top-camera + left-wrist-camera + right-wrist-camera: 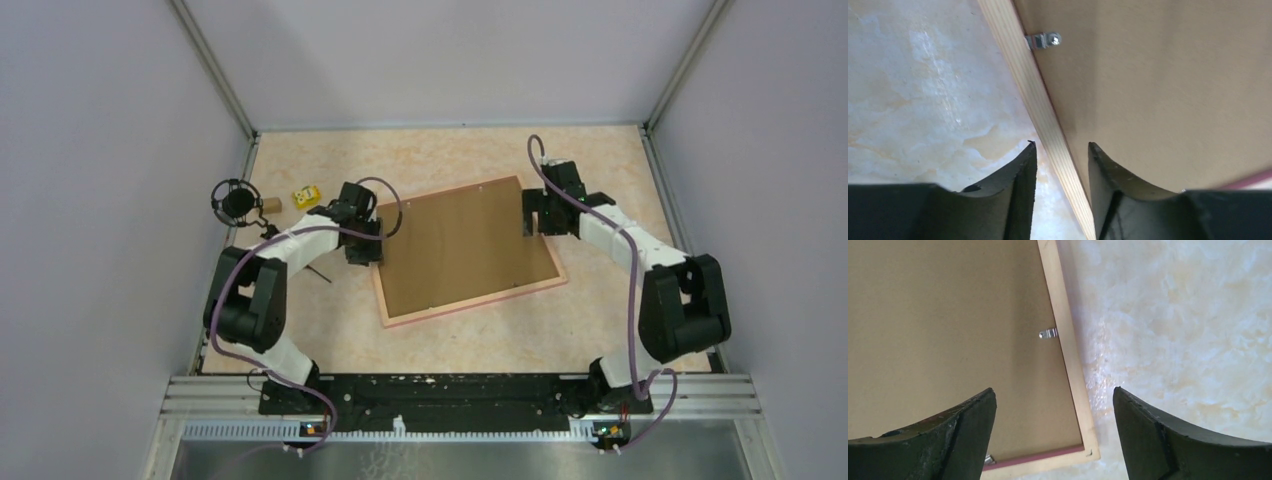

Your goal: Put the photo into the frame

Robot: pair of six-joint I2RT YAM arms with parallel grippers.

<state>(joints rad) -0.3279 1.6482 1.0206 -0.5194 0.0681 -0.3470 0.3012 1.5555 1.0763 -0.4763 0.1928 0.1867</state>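
Observation:
The salmon-pink frame lies back up on the table, tilted, with a brown backing board inside it. The photo is hidden. My left gripper is at the frame's left rail. In the left wrist view, the left gripper is narrowly open, its jaws straddling the pale rail, with a gap on the outer side. A metal tab sits on the rail. My right gripper hovers over the right rail. In the right wrist view, the right gripper is wide open and empty above the rail and a tab.
A black round device, a small wooden block and a yellow object sit at the back left. A thin dark item lies left of the frame. Walls enclose the table on three sides.

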